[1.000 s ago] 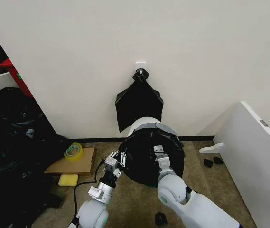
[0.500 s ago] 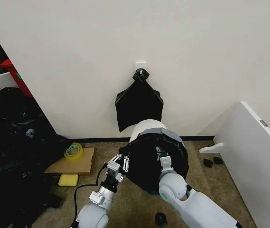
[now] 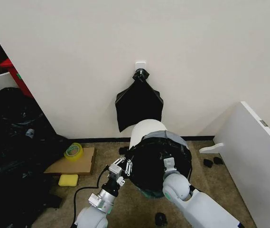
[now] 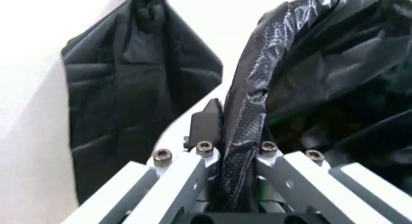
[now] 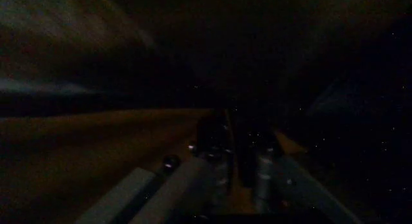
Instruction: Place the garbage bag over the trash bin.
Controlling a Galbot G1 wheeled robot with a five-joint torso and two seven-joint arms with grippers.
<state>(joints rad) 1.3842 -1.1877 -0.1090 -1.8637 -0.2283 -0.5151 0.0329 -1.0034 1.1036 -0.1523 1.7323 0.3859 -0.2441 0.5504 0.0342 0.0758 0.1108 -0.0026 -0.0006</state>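
Note:
The off-white trash bin (image 3: 145,131) stands by the wall, its upper wall showing above the black garbage bag (image 3: 153,164). The bag's open mouth is over the bin's mouth. My left gripper (image 3: 125,166) is shut on the bag's left edge; in the left wrist view a fold of the garbage bag (image 4: 241,137) is pinched between the fingers of the left gripper (image 4: 233,149). My right gripper (image 3: 169,164) is down inside the bag's mouth, and in the dark right wrist view the right gripper (image 5: 237,149) has no film to be seen between its slightly open fingers.
A second black bag (image 3: 138,102) hangs from a wall hook above the bin. A tape roll (image 3: 73,151), cardboard (image 3: 75,165) and a yellow sponge (image 3: 68,180) lie at the left. Black bags (image 3: 11,142) pile at far left. A white board (image 3: 258,156) leans at the right.
Both grippers and the bag have shifted right and nearer to me. More of the bin's white wall now shows above the bag.

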